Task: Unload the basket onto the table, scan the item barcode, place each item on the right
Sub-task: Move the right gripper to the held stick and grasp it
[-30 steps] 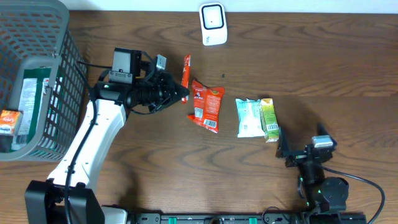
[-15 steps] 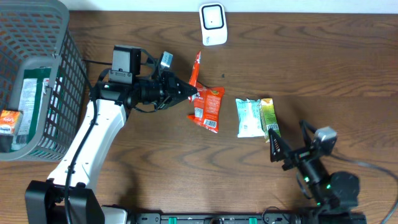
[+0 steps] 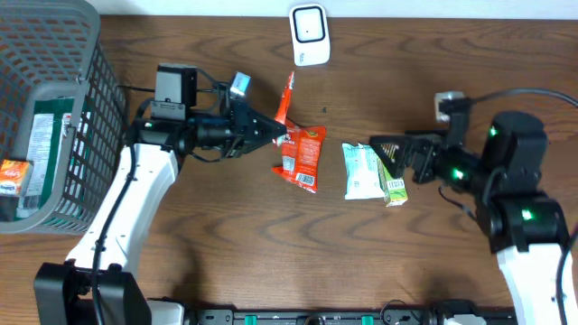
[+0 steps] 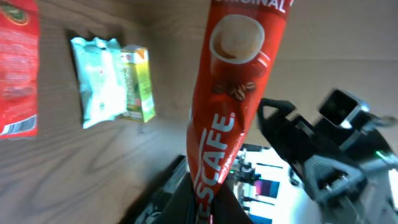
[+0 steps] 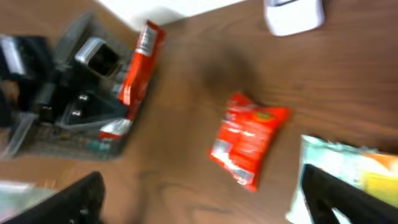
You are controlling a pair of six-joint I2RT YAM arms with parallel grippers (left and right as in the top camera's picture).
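A long red Nescafe sachet (image 3: pixel 285 102) is pinched at its lower end by my left gripper (image 3: pixel 273 132), which is shut on it and holds it off the table, its top pointing toward the white scanner (image 3: pixel 309 34) at the back edge. In the left wrist view the sachet (image 4: pixel 233 93) rises from between the jaws of the left gripper (image 4: pixel 208 208). My right gripper (image 3: pixel 384 155) points left over the carton, open with nothing in it. In the right wrist view the sachet (image 5: pixel 138 62) and the scanner (image 5: pixel 293 14) show beyond the right gripper (image 5: pixel 208 199).
A red snack bag (image 3: pixel 301 153) lies just right of the sachet. A pale green packet (image 3: pixel 361 170) and a green-yellow carton (image 3: pixel 391 176) lie side by side under the right gripper. A grey wire basket (image 3: pixel 90 99) with several packets stands at the far left.
The right arm has risen from the front edge and swung its open gripper left over the carton. The left gripper tilted the sachet's top to the right toward the scanner, then held still.
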